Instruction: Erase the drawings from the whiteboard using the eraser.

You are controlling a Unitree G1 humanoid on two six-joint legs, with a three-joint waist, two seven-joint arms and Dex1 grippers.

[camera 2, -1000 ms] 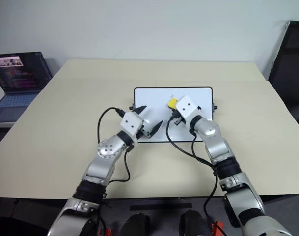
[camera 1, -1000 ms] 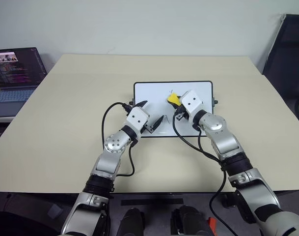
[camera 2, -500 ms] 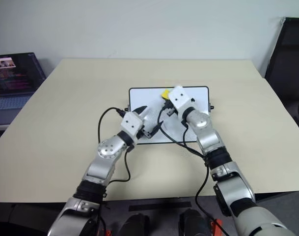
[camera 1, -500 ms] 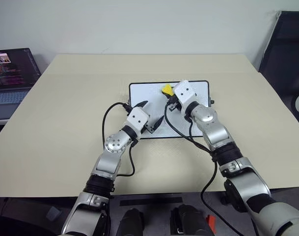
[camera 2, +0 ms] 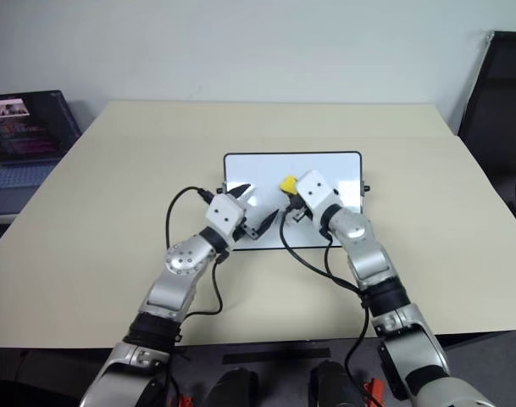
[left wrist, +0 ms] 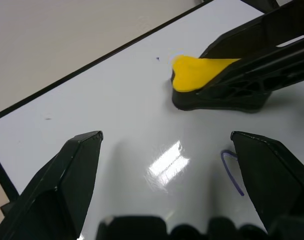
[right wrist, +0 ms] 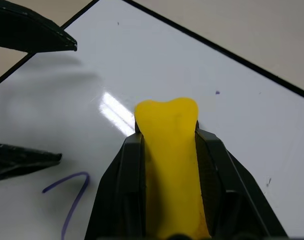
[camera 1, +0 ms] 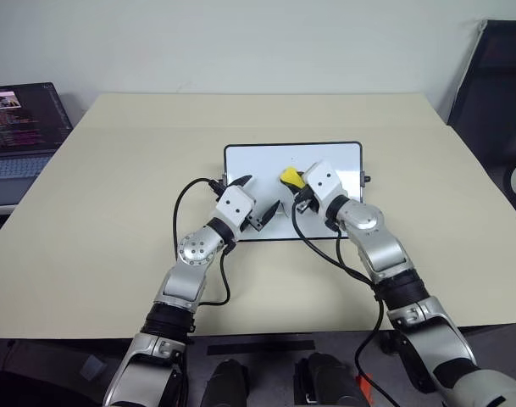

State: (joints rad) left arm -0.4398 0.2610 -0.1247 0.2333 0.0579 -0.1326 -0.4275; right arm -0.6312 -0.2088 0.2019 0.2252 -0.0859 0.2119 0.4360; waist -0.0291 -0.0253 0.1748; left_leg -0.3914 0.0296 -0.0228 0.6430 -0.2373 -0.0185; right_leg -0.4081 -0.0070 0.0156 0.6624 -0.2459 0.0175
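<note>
Your R gripper is clamped on the eraser, tip over the whiteboard mid-area. L gripper sits open, empty, just beside it. One drawing stroke lies between them.

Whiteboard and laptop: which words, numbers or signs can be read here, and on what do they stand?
Whiteboard: no readable text; one curved purple stroke remains, plus a few specks, and it forms no clear letter or digit.
Laptop screen: lines of coloured text, too small to read.
Eraser, held in the right gripper: no label visible.
</note>
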